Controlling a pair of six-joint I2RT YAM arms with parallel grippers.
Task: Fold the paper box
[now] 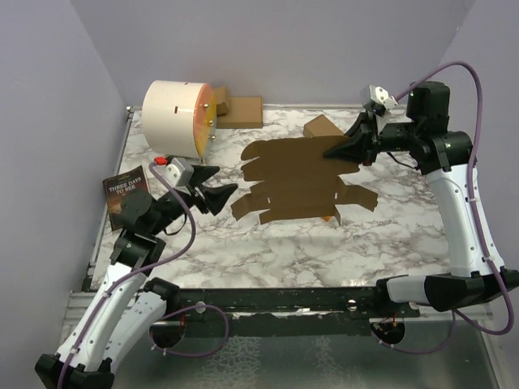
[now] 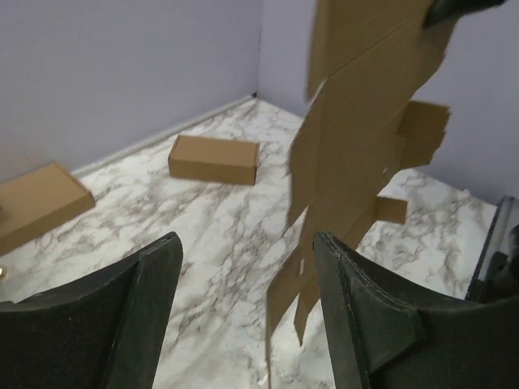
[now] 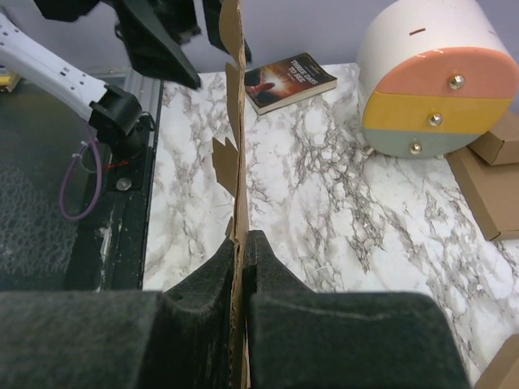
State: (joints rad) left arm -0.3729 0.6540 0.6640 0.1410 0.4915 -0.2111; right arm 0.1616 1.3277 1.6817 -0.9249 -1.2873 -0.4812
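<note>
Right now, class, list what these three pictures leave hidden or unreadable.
Top view: the paper box hides whatever the orange sliver beneath its near edge belongs to.
Left wrist view: the box's top is cut off by the frame's upper edge.
Right wrist view: the right gripper holds it edge-on, so flaps and slots cannot be read.

- Clamped near its right side in the closed right gripper: the paper box, a flat sheet.
- Just left of it: the left gripper, fingers apart.
</note>
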